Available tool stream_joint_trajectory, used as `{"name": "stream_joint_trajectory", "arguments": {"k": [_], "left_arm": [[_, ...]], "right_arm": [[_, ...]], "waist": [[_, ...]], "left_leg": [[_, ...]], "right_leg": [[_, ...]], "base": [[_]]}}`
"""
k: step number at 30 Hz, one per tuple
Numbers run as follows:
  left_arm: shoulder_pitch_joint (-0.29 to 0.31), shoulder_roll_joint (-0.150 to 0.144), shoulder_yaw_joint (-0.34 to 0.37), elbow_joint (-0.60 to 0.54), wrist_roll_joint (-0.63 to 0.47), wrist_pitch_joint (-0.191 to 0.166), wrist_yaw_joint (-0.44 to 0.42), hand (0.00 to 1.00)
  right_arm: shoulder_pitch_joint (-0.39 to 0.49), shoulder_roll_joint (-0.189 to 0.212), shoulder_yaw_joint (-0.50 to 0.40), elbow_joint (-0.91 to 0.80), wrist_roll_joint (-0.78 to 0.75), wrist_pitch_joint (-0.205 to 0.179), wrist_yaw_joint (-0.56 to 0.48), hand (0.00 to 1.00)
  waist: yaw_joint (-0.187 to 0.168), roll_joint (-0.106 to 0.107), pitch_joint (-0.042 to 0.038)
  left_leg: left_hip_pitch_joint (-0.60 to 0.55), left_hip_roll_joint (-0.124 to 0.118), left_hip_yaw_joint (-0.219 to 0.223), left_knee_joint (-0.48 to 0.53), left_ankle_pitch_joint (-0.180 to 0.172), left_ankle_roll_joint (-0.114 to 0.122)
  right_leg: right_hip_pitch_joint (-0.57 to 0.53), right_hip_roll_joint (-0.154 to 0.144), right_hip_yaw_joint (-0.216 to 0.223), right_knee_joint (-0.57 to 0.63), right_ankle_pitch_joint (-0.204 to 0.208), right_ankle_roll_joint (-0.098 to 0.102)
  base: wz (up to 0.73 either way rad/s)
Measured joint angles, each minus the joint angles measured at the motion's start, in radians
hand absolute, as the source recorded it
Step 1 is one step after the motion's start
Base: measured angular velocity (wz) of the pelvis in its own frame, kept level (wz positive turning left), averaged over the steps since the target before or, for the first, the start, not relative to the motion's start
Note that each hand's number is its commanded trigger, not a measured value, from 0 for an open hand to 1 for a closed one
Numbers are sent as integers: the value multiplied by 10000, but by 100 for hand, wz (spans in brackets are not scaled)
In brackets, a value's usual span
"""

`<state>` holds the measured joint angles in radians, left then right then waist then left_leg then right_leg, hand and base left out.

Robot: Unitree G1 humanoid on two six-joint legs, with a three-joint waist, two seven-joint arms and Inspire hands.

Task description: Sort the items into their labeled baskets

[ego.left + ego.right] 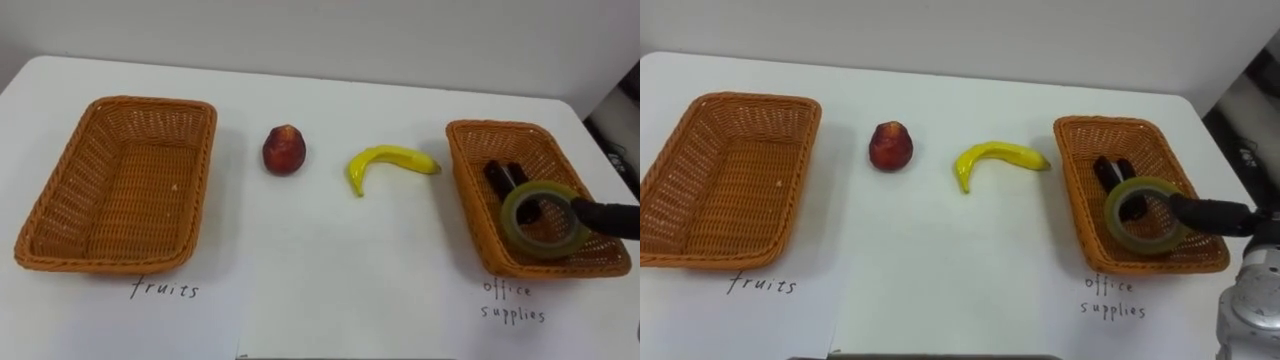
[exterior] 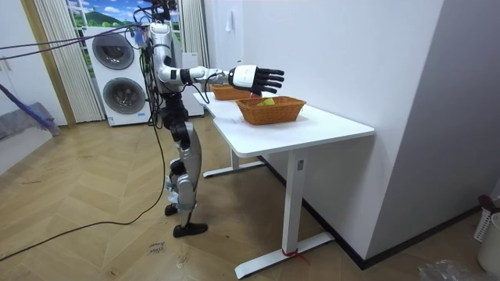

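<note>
Left eye view: the fruit basket (image 1: 75, 190) stood empty; peach (image 1: 284, 150) and banana (image 1: 390, 162) lay on the bench (image 1: 300, 290) between the baskets; the tape roll (image 1: 543, 222) was at the office basket (image 1: 490, 127), touching a straight finger of the right hand (image 1: 610, 216). Room view: its fingers were spread wide. Judgement: both fruits were yet to be sorted.

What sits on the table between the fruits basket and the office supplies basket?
Two things, seen in both eye views: a red peach nearer the fruits basket, and a banana nearer the office supplies basket.
</note>
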<state>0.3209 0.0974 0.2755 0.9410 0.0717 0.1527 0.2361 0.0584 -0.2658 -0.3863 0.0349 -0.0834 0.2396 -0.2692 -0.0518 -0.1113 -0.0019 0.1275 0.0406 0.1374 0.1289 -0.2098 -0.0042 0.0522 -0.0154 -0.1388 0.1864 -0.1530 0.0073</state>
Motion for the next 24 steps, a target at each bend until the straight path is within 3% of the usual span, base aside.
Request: {"name": "stream_joint_trajectory", "arguments": {"k": [12,16,24], "left_arm": [[-11,4,69,-18,9,-4,-21,0],[-18,14,71,37,18,0,-50,0],[-34,20,70,19,89,-9,-106,0]], "right_arm": [[-1,-8,2,-644,427,1,22,0],[-87,-261,8,-1702,566,1,244,0],[-1209,-565,35,-2134,657,6,622,0]], "waist": [[19,-36,-15],[29,-41,-13],[269,-126,-3]], "left_leg": [[-3,0,13,-1,-1,0],[20,1,20,-2,-1,0],[24,1,93,-16,-3,-2]], "right_leg": [[-24,-4,8,33,0,0],[0,0,20,35,0,0],[-30,16,112,37,0,-1]], "base": [[0],[0],[-2]]}}
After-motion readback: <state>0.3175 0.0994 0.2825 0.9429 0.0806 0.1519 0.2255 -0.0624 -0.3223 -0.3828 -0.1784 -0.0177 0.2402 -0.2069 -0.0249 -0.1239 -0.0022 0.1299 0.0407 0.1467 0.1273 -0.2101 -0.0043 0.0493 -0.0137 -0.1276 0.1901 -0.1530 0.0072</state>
